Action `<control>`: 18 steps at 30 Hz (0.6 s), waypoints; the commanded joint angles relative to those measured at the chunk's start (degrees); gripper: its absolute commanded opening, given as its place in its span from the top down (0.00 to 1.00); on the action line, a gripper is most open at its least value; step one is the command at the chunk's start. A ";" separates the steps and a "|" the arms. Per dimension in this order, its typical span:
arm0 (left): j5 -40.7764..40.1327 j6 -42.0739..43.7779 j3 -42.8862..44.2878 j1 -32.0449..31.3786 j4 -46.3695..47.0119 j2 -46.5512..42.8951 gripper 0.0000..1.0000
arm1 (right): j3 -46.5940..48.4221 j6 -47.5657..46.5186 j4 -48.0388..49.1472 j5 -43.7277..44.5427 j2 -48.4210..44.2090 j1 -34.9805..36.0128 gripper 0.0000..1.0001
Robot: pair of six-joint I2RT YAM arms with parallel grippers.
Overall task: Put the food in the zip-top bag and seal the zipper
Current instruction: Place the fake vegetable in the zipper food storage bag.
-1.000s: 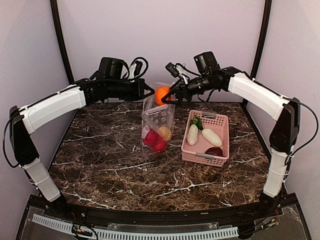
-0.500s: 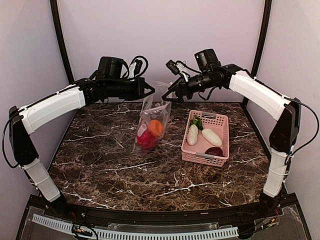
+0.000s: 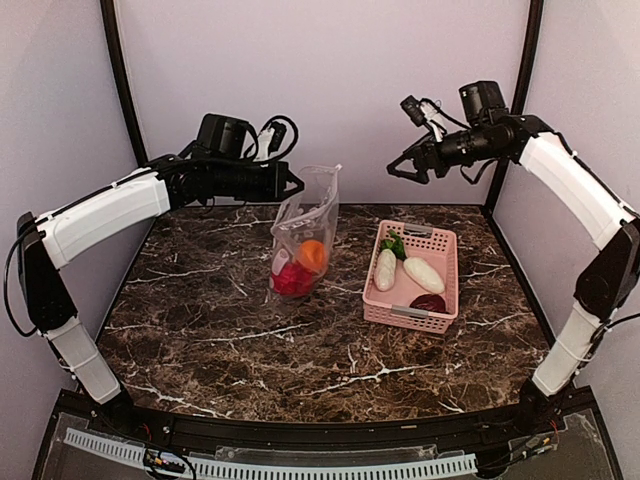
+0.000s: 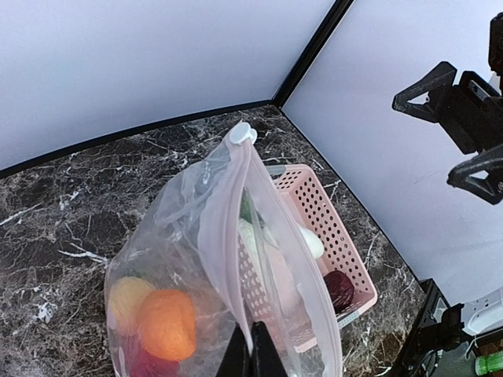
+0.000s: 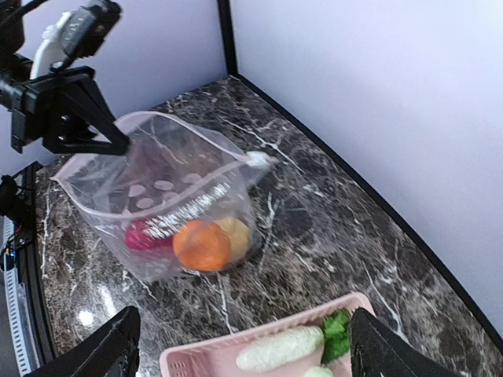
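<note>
The clear zip-top bag (image 3: 305, 225) hangs open from my left gripper (image 3: 297, 185), which is shut on its mouth edge (image 4: 250, 345). Its zipper (image 4: 214, 228) runs up to a white end tab. Inside lie an orange (image 3: 313, 255), red apples (image 3: 290, 281) and a yellow fruit (image 4: 126, 302). My right gripper (image 3: 402, 170) is open and empty, high above the basket's far end and right of the bag. In the right wrist view (image 5: 244, 357) the bag (image 5: 157, 188) and orange (image 5: 202, 245) show beyond it.
A pink slotted basket (image 3: 410, 318) stands right of the bag. It holds two white oblong pieces (image 3: 385, 268) (image 3: 423, 274), a green leafy piece (image 3: 395, 243) and a dark red piece (image 3: 428, 303). Black frame posts rise at the back corners.
The orange left my right gripper and now lies in the bag. My right gripper opened and drew back up and to the right. The bag stayed at about the same height.
</note>
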 commanded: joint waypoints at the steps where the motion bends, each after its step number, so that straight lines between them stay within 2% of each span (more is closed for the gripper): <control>1: -0.98 2.30 2.24 0.62 -2.85 -1.81 0.99 | -6.56 -2.36 -2.82 0.88 -3.91 -4.25 0.12; 9: 1.56 1.67 4.43 0.72 -4.35 0.12 0.99 | -15.99 -14.13 -10.35 6.99 -8.63 -6.79 0.16; 13: 2.22 0.90 3.41 0.71 -3.21 -0.23 0.99 | -18.60 -17.99 -15.49 8.22 -7.96 -6.77 0.23; 18: 2.70 0.95 4.12 0.72 -3.54 0.12 0.99 | -23.74 -24.69 -17.46 9.45 -7.60 -6.77 0.30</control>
